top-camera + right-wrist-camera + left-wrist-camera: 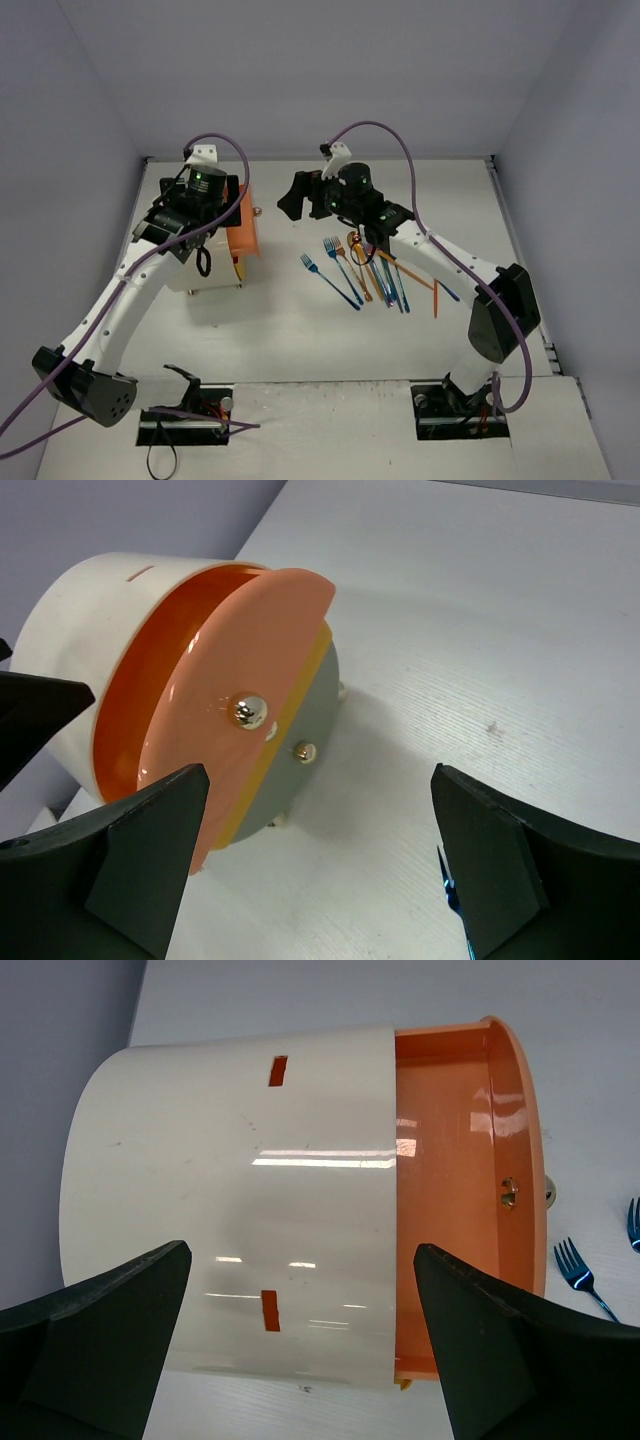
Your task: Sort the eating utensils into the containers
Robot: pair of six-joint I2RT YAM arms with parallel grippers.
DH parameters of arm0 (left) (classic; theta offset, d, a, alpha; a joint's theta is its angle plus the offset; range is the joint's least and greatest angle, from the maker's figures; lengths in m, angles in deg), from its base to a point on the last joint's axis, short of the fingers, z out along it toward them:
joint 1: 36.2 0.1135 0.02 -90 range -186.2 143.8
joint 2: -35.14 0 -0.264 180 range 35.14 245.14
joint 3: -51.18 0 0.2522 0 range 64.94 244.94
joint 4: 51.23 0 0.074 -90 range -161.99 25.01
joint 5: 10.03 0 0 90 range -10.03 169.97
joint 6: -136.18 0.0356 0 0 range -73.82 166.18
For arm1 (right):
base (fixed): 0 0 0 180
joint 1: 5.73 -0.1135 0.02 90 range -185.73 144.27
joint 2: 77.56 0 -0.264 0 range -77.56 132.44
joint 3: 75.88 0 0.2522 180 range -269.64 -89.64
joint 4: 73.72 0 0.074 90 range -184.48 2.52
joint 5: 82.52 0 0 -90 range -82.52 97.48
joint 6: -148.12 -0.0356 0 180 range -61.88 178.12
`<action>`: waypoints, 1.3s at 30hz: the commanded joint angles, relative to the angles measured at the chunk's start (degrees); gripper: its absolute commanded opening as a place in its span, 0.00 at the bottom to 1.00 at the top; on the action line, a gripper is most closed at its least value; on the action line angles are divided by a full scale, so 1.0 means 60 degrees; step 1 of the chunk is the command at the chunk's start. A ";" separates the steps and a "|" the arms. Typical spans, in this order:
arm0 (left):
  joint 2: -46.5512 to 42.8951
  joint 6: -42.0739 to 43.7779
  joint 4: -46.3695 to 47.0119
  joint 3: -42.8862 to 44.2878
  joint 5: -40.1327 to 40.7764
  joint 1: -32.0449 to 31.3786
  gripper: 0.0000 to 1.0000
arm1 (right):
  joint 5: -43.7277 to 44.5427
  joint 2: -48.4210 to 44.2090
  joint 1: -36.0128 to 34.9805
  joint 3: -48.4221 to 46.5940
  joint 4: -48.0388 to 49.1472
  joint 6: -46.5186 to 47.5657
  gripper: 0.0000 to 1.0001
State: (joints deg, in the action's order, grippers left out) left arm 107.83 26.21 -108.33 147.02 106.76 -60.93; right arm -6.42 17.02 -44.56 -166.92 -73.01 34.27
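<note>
- Opening a drawer seems the step in hand: the orange drawer [230,630] stands part-out of the white cabinet [230,1210].
- Right gripper [320,770] faces its brass knob [248,711] and left gripper [302,1248] hangs over the cabinet; both have jaws apart and hold nothing.
- Next, grasp one fork: the forks [344,272] lie right of the cabinet, long axes near-to-far, tines pointing away.

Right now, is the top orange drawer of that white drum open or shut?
Open: the orange drawer sticks out past the white drum, its bare inside showing.
</note>
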 commanded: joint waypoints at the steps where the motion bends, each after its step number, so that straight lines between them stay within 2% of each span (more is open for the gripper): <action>1: -0.0129 0.0140 0.0720 0.0068 0.0430 -0.0094 0.93 | 0.0425 -0.0533 -0.0074 -0.0002 0.0532 0.0124 0.92; 11: -0.0479 0.0372 0.0793 -0.1055 0.0708 -0.0111 0.93 | 0.1001 -0.0385 -0.0744 -0.0099 0.0502 0.0276 0.93; 26: -0.1115 0.0837 0.1210 -0.1744 0.0831 0.0002 0.93 | 0.3493 0.0056 -0.2636 -0.0329 0.0528 0.0352 0.96; 39: -0.1517 0.0731 0.1233 -0.2264 0.0618 0.0125 0.93 | 0.4319 0.0670 -0.2933 -0.0485 0.0532 0.0048 0.94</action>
State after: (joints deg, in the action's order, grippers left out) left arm 100.95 30.17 -101.93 133.78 109.61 -61.14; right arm 14.11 22.09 -61.75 -167.11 -73.16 35.13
